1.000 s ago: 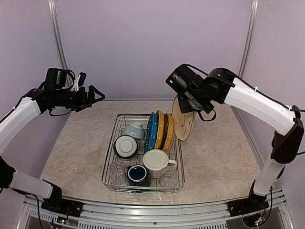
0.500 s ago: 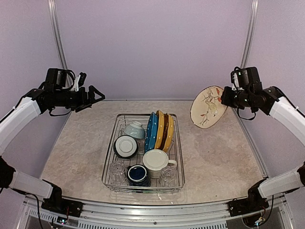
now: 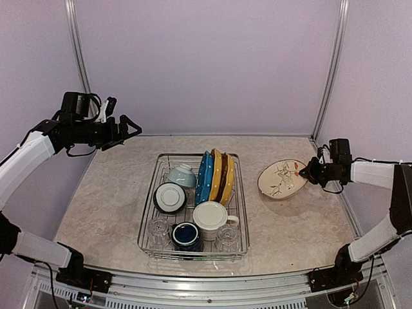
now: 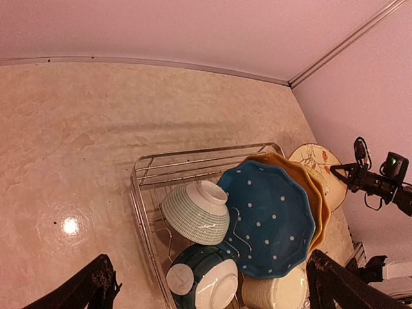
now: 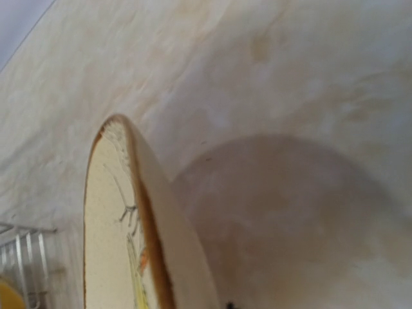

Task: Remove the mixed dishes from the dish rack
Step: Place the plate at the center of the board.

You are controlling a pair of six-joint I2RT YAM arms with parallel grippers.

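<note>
Item in hand: cream floral plate (image 3: 280, 179), out of the dish rack (image 3: 164, 162), low over the worktop (image 3: 109, 199) and well apart from the rack on its right.
Right tool (image 3: 308, 172): clenched on the plate's right-hand rim, judged from the top view. The wrist view shows only the rim running toward the camera, with the fingers out of frame.
Left tool (image 3: 129, 134): released, fingers spread wide, carrying nothing, high over the far-left worktop.
Plate attitude: painted face up, close to level, with a shadow beneath it. Whether the free rim touches the worktop cannot be told.
Long axis: none, since the plate is round. The line from gripped rim to free rim runs right to left.
Handling, judged: glazed ceramic, so stiff, brittle and slippery, and fairly heavy for an edge pinch. A rim grip leaves it free to pivot, so it wants a gentle set-down.
Remaining load: blue plates (image 3: 203, 177) and yellow plates (image 3: 219, 174) stand on edge in the prongs, leaning, faces toward the left. The bowls (image 3: 170, 197) sit beside them. The cream mug (image 3: 210, 217), navy mug (image 3: 186, 235) and clear glasses (image 3: 158, 228) are at the near end.
Hold points, judged: take the plates by the top rim and draw them upward clear of the prongs. Take the mugs by wall or handle. Take the glasses, light and fragile, by the wall.
</note>
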